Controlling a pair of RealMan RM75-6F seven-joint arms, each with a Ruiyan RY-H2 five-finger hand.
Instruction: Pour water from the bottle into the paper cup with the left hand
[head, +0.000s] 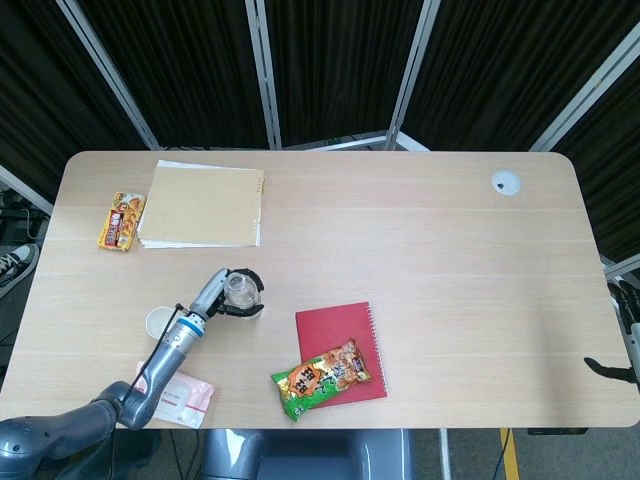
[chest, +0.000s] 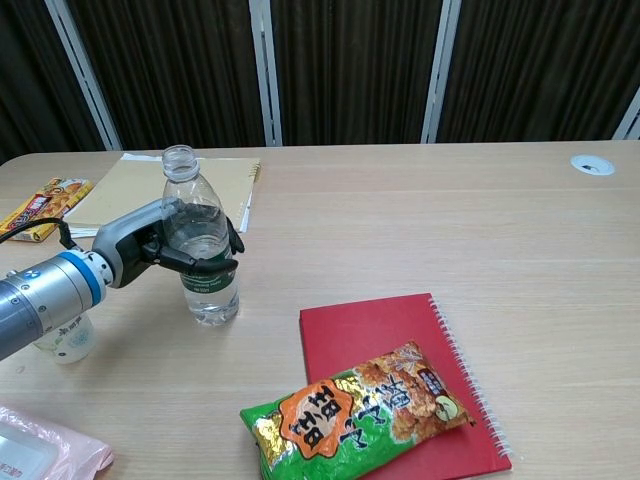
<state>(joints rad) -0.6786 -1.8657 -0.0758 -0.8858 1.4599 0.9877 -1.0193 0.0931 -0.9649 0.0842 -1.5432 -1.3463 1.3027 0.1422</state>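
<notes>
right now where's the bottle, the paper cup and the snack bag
bottle (chest: 205, 262), chest view, on its clear body
paper cup (head: 158, 321), head view, on its rim
snack bag (chest: 350, 417), chest view, middle of its front

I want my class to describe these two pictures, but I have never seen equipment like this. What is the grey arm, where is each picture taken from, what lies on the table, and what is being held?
The grey arm is a robot arm ending in a mechanical left hand. One picture looks down from a camera at the robot's head, the other looks forward from its chest, so both show the same table.

The left hand's fingers are wrapped around an open plastic bottle, which stands upright on the table. A paper cup stands beside the arm, partly hidden in the chest view.

Also on the table: a red notebook with a green snack bag lying across it, a tan folder, a small snack pack and a pink wipes pack.

The right hand barely shows at the picture's edge.
</notes>
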